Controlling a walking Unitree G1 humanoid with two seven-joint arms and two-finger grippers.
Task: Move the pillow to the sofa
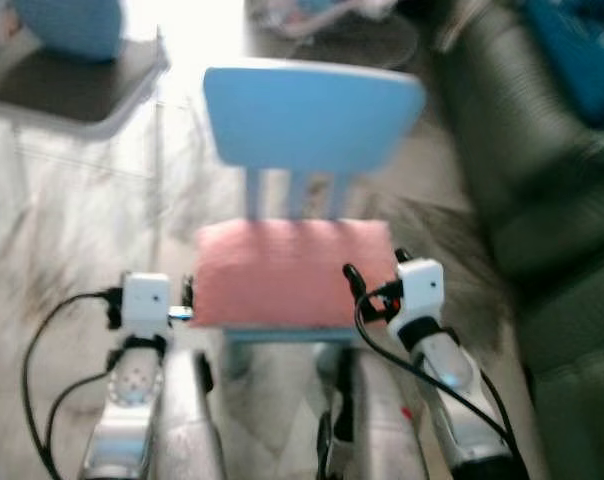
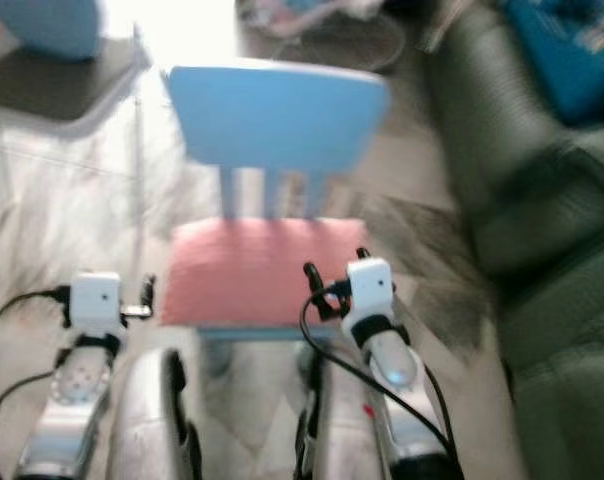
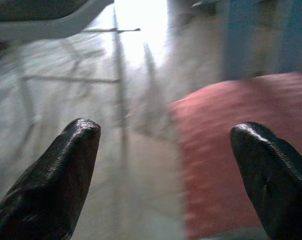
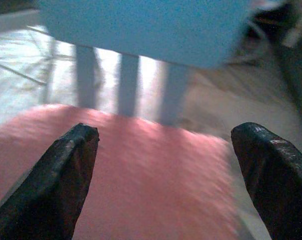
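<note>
A flat pink pillow (image 1: pixel 292 272) lies on the seat of a light blue chair (image 1: pixel 312 115) straight in front of me. The dark sofa (image 1: pixel 542 200) runs along the right side. My left gripper (image 3: pixel 166 145) is open at the pillow's left edge, with the pillow (image 3: pixel 241 150) in front of one finger and bare floor in front of the other. At the near right part of the cushion my right gripper (image 4: pixel 163 145) is open and low, with the pillow (image 4: pixel 151 180) between its spread fingers. Neither holds anything. The views are blurred.
A dark low table (image 1: pixel 72 85) carrying a blue object stands at the far left. A blue item (image 1: pixel 582 50) lies on the sofa's far end. A round dark base (image 1: pixel 352 40) sits behind the chair. Pale tiled floor (image 1: pixel 62 230) spreads to the left.
</note>
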